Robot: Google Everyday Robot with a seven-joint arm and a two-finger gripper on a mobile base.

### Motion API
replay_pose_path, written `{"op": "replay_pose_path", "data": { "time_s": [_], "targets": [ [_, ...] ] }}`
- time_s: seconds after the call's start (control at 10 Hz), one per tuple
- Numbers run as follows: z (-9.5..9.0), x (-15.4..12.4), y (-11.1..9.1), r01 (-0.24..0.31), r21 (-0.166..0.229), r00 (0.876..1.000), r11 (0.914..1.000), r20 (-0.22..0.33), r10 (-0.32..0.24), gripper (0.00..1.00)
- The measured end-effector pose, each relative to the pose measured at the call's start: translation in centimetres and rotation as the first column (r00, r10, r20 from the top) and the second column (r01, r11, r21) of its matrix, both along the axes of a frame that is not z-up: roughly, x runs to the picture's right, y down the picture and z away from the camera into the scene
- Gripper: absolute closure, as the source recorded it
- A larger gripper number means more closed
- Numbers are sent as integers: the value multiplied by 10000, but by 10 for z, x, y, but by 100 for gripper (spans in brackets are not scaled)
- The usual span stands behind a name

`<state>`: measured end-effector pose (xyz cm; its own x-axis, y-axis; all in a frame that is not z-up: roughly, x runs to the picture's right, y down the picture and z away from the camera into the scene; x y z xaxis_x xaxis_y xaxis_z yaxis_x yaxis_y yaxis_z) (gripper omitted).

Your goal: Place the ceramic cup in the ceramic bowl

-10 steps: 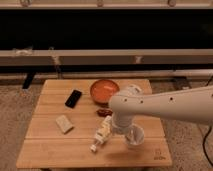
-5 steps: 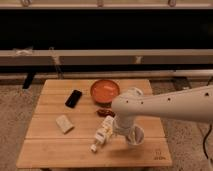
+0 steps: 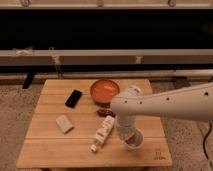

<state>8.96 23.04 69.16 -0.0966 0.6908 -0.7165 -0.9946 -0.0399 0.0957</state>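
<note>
So the wooden tabletop point(image 3: 50, 150) takes up most of the lower view, and the big white arm point(image 3: 170, 105) comes in from the right and bends down over its near right part. The gripper point(image 3: 128, 135) is at the end of that bend, dropped right down onto the ceramic cup point(image 3: 135, 143), which sits near the front edge on the right. Honestly can't tell if it's got hold of the cup or is just parked over it, because the wrist blocks that part. My guess is it's low like that because it's on the pick-up step, so the task is barely started.

The ceramic bowl point(image 3: 105, 90) is at the far edge, roughly centre, orange-red inside and with nothing in it. The cup is well apart from it, so it needs a lift and a carry away and a bit left.

In the way: a white bottle point(image 3: 103, 131) lies on its side just left of the cup, angled towards the front. A small dark red item point(image 3: 104, 112) sits between the bottle and the bowl, more or less on the direct line, so I'd carry high over both. A black phone point(image 3: 73, 98) is left of the bowl, and a pale little block point(image 3: 64, 123) is further left and nearer; neither looks like a problem.
</note>
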Motion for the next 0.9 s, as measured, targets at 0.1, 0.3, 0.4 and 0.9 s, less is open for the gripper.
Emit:
{"op": "replay_pose_path", "data": {
  "time_s": [0.1, 0.3, 0.4, 0.9],
  "targets": [
    [-2, 1, -5, 5, 71, 10000, 10000, -61, -4, 98],
    [-12, -1, -27, 213, 273, 9997, 9994, 131, -217, 100],
    [-19, -2, -42, 369, 415, 9987, 9985, 334, -383, 100],
    [-6, -26, -121, 2001, 1158, 9576, 9729, 1869, -2192, 100]
  ]
}}
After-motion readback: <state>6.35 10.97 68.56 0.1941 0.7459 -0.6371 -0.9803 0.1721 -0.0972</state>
